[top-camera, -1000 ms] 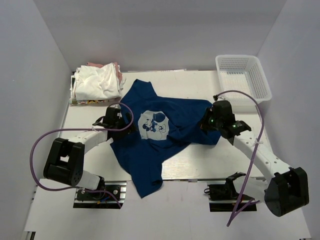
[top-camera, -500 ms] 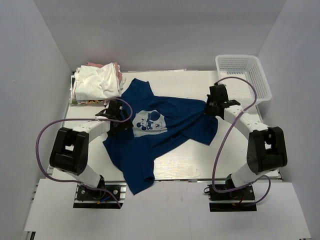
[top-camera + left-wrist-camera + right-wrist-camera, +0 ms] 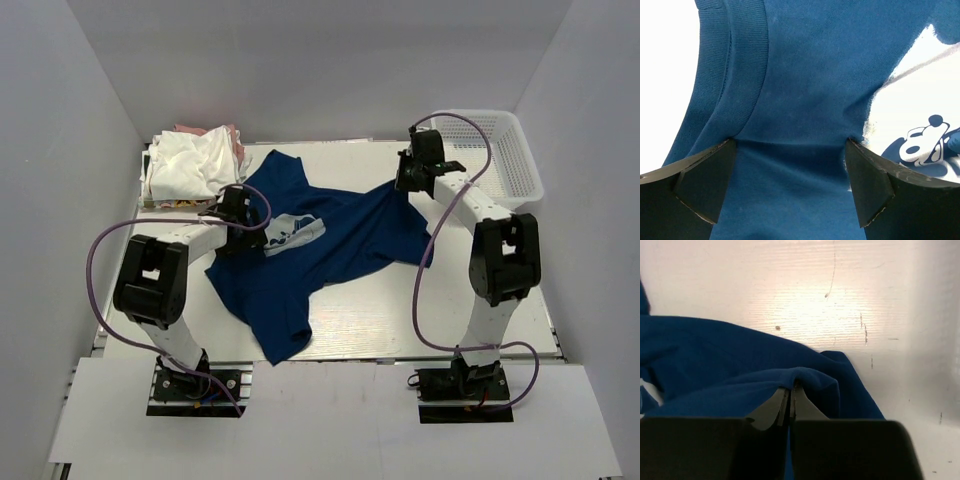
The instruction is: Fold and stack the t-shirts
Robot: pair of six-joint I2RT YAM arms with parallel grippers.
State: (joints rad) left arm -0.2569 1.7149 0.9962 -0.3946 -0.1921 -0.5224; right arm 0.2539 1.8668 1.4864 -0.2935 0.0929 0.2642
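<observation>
The navy blue t-shirt [image 3: 340, 245] lies rumpled across the middle of the table, its white cartoon print [image 3: 292, 232] partly folded under. My left gripper [image 3: 240, 214] sits on the shirt beside the print. In the left wrist view it [image 3: 790, 146] is open, fingers [image 3: 705, 185] wide apart, with cloth and the ribbed collar [image 3: 747, 65] between and beyond them. My right gripper [image 3: 408, 182] is at the shirt's far right corner. In the right wrist view it [image 3: 790, 388] is shut on a raised fold of the navy shirt [image 3: 730, 360]. White shirts [image 3: 192, 165] and a pink one [image 3: 236, 138] are piled at the back left.
A white plastic mesh basket [image 3: 505, 150] stands at the back right, just right of my right arm. The white table [image 3: 400, 310] is enclosed by grey walls on the left, back and right. Purple cables loop from both arms.
Both grippers have moved toward the back of the table. The navy shirt was dragged back with them; its hem has come off the front edge and the print has crumpled.
</observation>
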